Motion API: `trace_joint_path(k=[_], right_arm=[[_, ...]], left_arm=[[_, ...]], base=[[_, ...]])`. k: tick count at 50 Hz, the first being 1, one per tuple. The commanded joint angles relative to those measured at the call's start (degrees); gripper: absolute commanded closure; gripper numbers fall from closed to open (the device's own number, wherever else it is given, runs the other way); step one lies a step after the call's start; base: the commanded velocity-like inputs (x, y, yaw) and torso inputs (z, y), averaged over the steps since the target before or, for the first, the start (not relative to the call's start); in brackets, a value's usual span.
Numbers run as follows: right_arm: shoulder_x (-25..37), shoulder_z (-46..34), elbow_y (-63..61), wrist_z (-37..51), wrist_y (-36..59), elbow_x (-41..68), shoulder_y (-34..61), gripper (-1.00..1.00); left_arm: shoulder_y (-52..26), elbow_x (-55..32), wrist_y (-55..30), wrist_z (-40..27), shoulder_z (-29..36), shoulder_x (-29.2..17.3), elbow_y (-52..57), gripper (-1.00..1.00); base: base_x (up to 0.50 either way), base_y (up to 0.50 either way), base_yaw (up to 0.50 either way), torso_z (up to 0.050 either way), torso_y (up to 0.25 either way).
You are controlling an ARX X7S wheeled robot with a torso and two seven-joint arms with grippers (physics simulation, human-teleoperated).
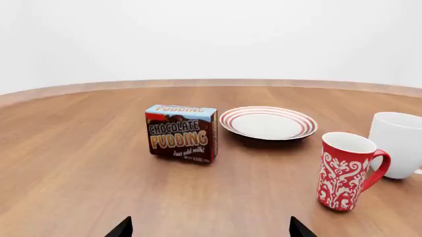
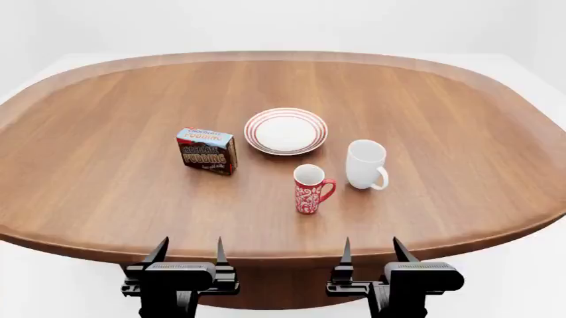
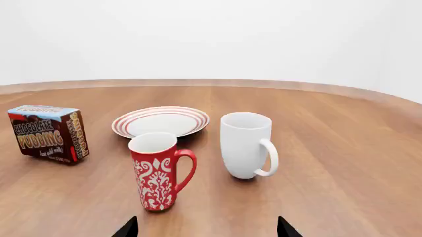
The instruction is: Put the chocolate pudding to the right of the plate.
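Observation:
The chocolate pudding (image 2: 207,150) is a dark brown carton with a light-blue top, standing upright on the table just left of the plate (image 2: 285,131), a white plate with red rings. Both also show in the left wrist view, pudding (image 1: 182,133) and plate (image 1: 268,122), and in the right wrist view, pudding (image 3: 49,133) and plate (image 3: 160,121). My left gripper (image 2: 189,253) is open and empty at the table's near edge, well short of the pudding. My right gripper (image 2: 370,252) is open and empty at the near edge too.
A red patterned mug (image 2: 309,189) stands in front of the plate, and a plain white mug (image 2: 366,164) stands to the plate's right front. The round wooden table (image 2: 460,112) stretches wide on all sides.

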State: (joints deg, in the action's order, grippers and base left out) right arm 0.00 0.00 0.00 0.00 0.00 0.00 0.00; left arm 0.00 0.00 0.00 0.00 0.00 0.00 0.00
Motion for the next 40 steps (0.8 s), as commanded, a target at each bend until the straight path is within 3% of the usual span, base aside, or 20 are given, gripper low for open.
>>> trace_joint_path(k=[1,11,32,40], right_arm=[[0.96,-1.33,0.70,1.90,-0.64,-0.44,0.15,-1.00],[2.37,-3.25,2.09,5.56,-0.43,-0.14,0.77,-1.00],[4.04,-5.68,2.73,6.43,2.71,3.19,1.39,-1.00],[4.70,-6.09,1.08,6.55,3.64,4.50,1.16,-1.00]], left_arm=[[0.07,-0.94,0.08,-0.84,1.17,-0.93,-0.05,-1.00],[-0.13,-2.44,1.28,-2.50,3.13,-2.68,-1.53,-1.00],[-0.42,-3.43,2.72,-5.08,5.05,-4.43,-2.72,-1.00],[-0.45,-4.15,1.95,-5.44,5.72,-4.95,-2.11,-1.00]], base=[[0.00,0.00,0.00,0.000,0.000],[0.00,0.00,0.00,0.000,0.000],[0.00,0.50,0.00,0.000,0.000],[0.00,0.00,0.00,0.000,0.000]])
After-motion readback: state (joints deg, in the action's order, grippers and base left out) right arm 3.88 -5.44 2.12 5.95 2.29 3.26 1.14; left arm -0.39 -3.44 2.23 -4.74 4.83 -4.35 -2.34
